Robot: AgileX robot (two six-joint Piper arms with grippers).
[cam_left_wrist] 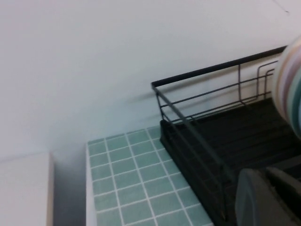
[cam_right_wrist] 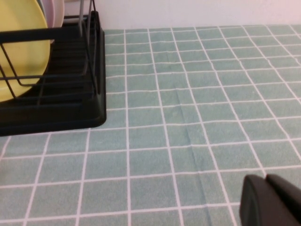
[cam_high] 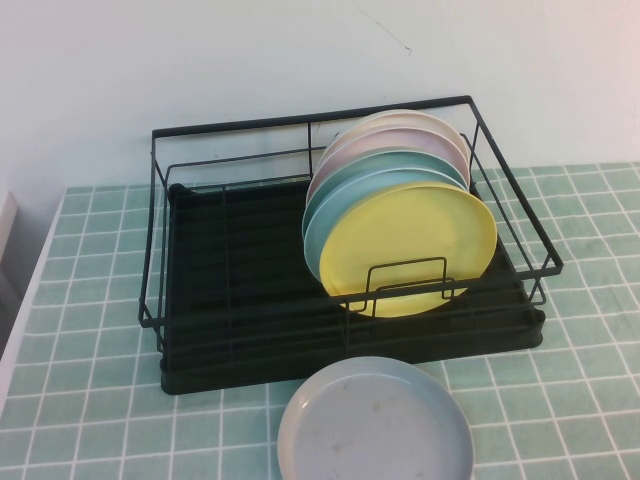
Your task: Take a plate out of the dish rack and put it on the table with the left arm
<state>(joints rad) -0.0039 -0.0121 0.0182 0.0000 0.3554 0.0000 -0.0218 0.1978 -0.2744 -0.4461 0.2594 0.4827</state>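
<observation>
Plate [cam_high: 375, 420] lies flat on tabletop [cam_high: 580, 330], just outside dish rack [cam_high: 240, 300], so placing looks done. Left gripper [cam_left_wrist: 269, 197] sits near rack's corner, holding nothing; it's shut. Right gripper [cam_right_wrist: 273, 202] parked low over tiles, same. Next: I'd retract L arm.

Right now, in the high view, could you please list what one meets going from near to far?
Grey-blue plate on the table → dish rack front edge → yellow plate → light blue plate → pink plate → wall. Neither tool appears in this view.
</observation>
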